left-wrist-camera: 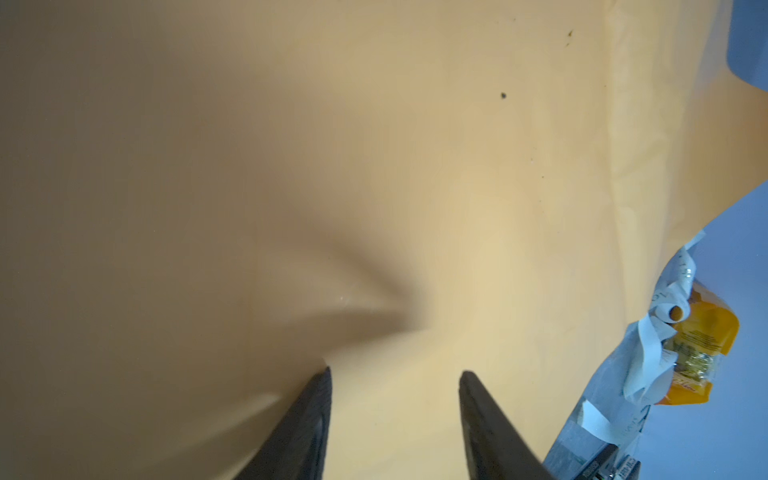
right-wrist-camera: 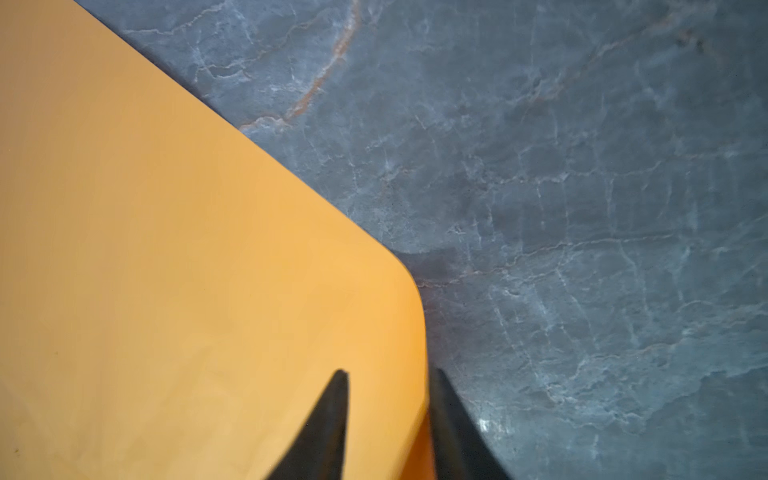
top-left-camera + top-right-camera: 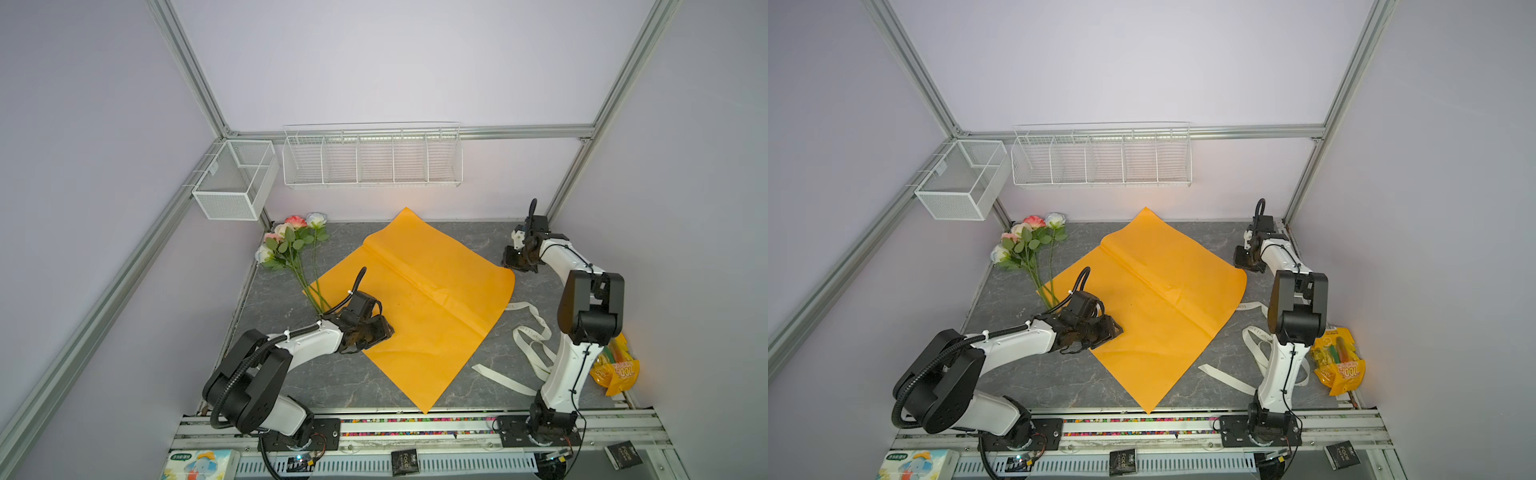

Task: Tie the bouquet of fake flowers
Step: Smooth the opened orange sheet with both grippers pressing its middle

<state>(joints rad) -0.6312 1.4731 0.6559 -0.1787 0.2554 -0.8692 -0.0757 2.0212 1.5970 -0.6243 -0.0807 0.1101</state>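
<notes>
The bouquet of fake flowers (image 3: 291,245) (image 3: 1027,245) lies at the table's back left, its pink, cream and white roses toward the wall. Its green stem ends reach the orange wrapping sheet (image 3: 419,299) (image 3: 1154,299). My left gripper (image 3: 384,330) (image 3: 1116,330) (image 1: 395,372) hovers low over the sheet's left part, open, with only the sheet (image 1: 374,166) under it. My right gripper (image 3: 509,262) (image 3: 1241,259) (image 2: 390,371) is open at the sheet's right corner. The sheet's edge (image 2: 399,316) runs between its fingers. Neither gripper touches the bouquet.
A cream lettered ribbon (image 3: 532,336) (image 3: 1258,336) (image 1: 652,345) lies loose right of the sheet, beside the right arm. A yellow snack bag (image 3: 615,370) (image 3: 1339,361) sits at the right edge. White wire baskets (image 3: 372,158) (image 3: 232,183) hang on the back wall and left corner.
</notes>
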